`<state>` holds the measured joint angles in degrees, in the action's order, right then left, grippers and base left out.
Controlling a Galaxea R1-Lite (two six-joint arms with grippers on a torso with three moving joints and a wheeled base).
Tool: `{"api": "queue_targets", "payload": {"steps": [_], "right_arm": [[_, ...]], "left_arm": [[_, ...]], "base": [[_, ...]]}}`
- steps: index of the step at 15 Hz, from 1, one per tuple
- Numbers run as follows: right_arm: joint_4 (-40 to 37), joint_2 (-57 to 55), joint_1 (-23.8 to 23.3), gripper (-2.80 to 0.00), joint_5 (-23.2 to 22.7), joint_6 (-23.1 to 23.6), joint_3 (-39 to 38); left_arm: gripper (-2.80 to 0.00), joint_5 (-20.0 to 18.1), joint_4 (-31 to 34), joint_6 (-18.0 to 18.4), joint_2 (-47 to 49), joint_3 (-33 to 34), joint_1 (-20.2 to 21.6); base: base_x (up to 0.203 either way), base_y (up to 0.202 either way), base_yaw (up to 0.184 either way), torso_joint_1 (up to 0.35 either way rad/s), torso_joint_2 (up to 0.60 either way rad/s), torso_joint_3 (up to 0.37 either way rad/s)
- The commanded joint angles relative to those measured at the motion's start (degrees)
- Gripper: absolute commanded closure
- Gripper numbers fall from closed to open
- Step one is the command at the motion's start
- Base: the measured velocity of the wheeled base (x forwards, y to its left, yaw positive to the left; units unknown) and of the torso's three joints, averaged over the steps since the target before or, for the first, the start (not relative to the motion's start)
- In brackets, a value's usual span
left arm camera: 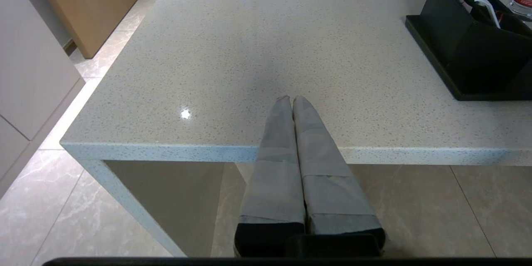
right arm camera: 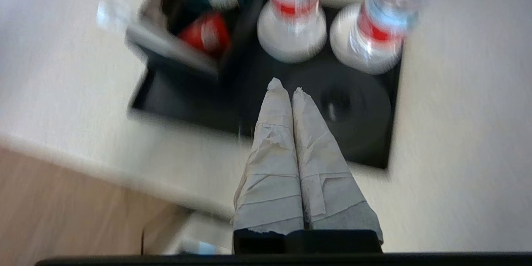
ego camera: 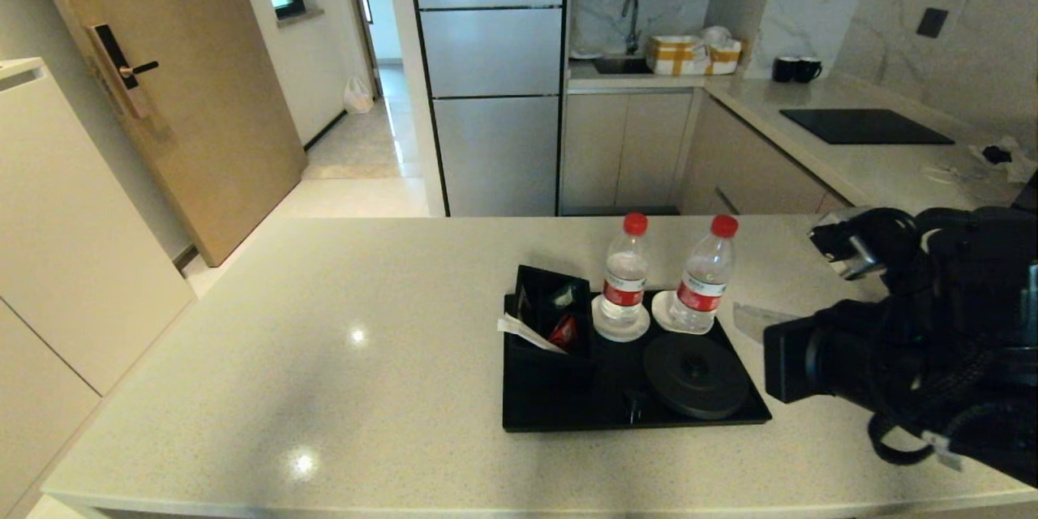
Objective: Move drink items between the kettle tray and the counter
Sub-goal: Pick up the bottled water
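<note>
My landmark is the flat black rectangular tray with a low rim, which lies on the broad light beige speckled stone counter, toward my right half of it. On the tray's far edge stand two small clear plastic water bottles with red caps and red-white labels, the left bottle and the right bottle, each upright on its own small round white coaster, close beside one another but apart. In front of the right bottle, at the tray's near right corner, sits the round dark kettle base, with no kettle on it. At the tray's left end stands an open black box of sachets, with a white sachet poking out over its left side. My right gripper hangs above the tray's near edge, its cloth-wrapped fingers pressed together with nothing between them, their tips pointing over the tray beside the kettle base; from my head, the dark bulk of that arm shows just off the tray's right side. My left gripper rests low at the counter's near edge, well to the tray's left, fingers likewise closed flat against each other on nothing.
</note>
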<state>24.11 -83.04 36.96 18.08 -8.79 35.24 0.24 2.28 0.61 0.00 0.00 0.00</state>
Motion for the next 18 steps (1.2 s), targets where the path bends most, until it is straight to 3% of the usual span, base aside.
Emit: {"api": "queue_targets", "payload": {"steps": [1,5,8,9,14,18], "right_arm": [[8.79,-8.04,1.79,0.00,0.94,0.01,-0.61],[13.27,-13.14,2.33,0.00,1.75,-0.50,-2.53],[21.86,-16.75,1.81,0.00,1.94,-0.16,-4.73],[22.33,-18.67,1.64,-2.80,2.00,-0.06,-4.32],[25.86,-29.56,-1.68,-2.80,1.82,0.99,1.74],[26.35,-35.24,-7.57,-2.80,0.95,1.17,7.36]], "left_arm": [[0.00,0.02,0.01,0.01,0.00,0.00,0.00],[0.00,0.02,0.01,0.01,0.00,0.00,0.00],[0.00,0.02,0.01,0.01,-0.09,0.00,0.00],[0.00,0.02,0.01,0.01,0.00,0.00,0.00],[0.00,0.02,0.01,0.01,0.00,0.00,0.00],[0.00,0.02,0.01,0.01,0.00,0.00,0.00]], "base": [[0.000,0.000,0.000,0.000,0.00,0.000],[0.000,0.000,0.000,0.000,0.00,0.000],[0.000,0.000,0.000,0.000,0.00,0.000],[0.000,0.000,0.000,0.000,0.00,0.000],[0.000,0.000,0.000,0.000,0.00,0.000],[0.000,0.000,0.000,0.000,0.00,0.000]]}}
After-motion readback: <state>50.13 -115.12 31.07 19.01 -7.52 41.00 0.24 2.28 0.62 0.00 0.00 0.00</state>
